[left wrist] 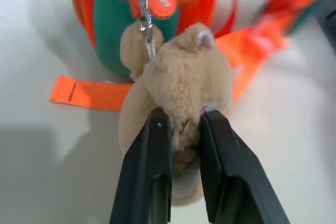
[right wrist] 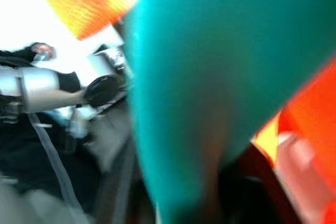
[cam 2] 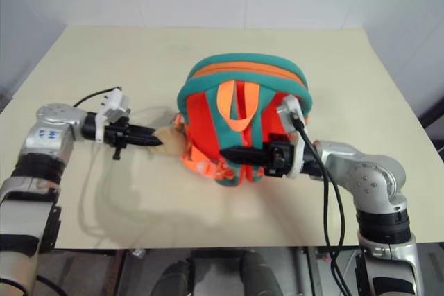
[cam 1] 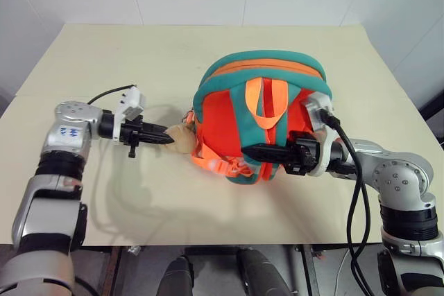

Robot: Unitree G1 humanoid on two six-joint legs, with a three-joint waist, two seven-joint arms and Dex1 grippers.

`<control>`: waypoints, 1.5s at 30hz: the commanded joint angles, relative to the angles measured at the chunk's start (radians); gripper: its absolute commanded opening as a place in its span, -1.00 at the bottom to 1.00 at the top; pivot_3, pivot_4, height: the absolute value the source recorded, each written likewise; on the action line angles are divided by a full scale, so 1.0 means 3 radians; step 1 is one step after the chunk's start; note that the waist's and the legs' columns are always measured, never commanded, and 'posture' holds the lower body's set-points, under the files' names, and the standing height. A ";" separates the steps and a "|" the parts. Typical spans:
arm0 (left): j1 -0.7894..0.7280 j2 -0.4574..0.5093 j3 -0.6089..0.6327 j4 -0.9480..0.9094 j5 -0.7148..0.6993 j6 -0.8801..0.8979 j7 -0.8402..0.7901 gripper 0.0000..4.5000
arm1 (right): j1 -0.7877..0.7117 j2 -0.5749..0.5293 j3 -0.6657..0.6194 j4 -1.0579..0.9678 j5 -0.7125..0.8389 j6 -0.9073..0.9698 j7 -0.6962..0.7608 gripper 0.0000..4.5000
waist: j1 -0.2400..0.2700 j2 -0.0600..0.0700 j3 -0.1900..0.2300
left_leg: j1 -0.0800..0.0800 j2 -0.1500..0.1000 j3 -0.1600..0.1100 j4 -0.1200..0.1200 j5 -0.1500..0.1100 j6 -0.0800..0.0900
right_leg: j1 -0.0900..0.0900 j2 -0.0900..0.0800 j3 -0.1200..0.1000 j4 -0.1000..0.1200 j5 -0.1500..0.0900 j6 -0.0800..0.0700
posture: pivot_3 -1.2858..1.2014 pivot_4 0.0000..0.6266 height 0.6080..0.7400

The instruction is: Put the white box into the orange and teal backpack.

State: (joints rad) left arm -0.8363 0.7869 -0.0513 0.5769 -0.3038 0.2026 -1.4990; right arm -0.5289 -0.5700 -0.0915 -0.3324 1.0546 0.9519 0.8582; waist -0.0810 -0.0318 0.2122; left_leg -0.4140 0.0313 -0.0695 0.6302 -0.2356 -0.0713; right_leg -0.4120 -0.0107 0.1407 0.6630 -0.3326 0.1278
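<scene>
One backpack (cam 1: 260, 112), one plush charm (left wrist: 181, 85), one table (cam 1: 139, 53).

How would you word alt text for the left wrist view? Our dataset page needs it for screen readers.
The left end effector has its two black fingers on either side of a tan plush bear charm, which hangs by a metal clip from the orange and teal backpack. An orange webbing strap lies flat on the pale table.

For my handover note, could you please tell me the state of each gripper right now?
Left gripper: closed on the plush charm of the backpack.
Right gripper: against the backpack's front; open or closed cannot be told.
</scene>
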 commanded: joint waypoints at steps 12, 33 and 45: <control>0.1619 0.0131 0.0868 -0.2223 -0.0802 0.0942 0.0697 0.99 | 0.0896 -0.0632 -0.0410 -0.0299 -0.1196 -0.1688 0.0682 1.00 | 0.0034 -0.0001 0.0000 | 0.0015 0.0000 0.0002 -0.0001 0.0000 0.0000 | 0.0015 0.0000 0.0001 -0.0005 0.0001 -0.0002 | 0.03 -0.52 1.00; 0.1733 0.0283 0.1151 -0.1826 -0.0817 0.0182 0.0383 0.99 | 0.1119 -0.1096 -0.0711 0.0910 -0.1818 -0.2781 0.1378 1.00 | 0.0064 0.0000 0.0001 | 0.0063 0.0001 0.0033 -0.0012 0.0000 0.0003 | 0.0063 0.0001 0.0025 -0.0038 0.0010 0.0001 | 0.03 -0.52 1.00; 0.1687 -0.0055 0.1245 -0.1743 -0.0845 0.0176 0.1046 0.99 | 0.0977 -0.0649 -0.0629 0.1074 -0.1917 -0.2622 0.0669 1.00 | 0.0071 -0.0001 0.0001 | 0.0064 0.0001 0.0035 -0.0009 -0.0002 0.0003 | 0.0064 0.0001 0.0030 -0.0038 0.0012 0.0005 | 0.03 -0.52 1.00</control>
State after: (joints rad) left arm -0.3186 0.7883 0.2680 0.0332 -0.5550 0.2914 -1.2513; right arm -0.2341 -0.7921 -0.2642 -0.0176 0.4873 0.1760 1.1197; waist -0.0596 -0.0319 0.2124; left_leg -0.3945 0.0316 -0.0588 0.6277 -0.2363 -0.0704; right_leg -0.3928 -0.0104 0.1499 0.6520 -0.3291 0.1293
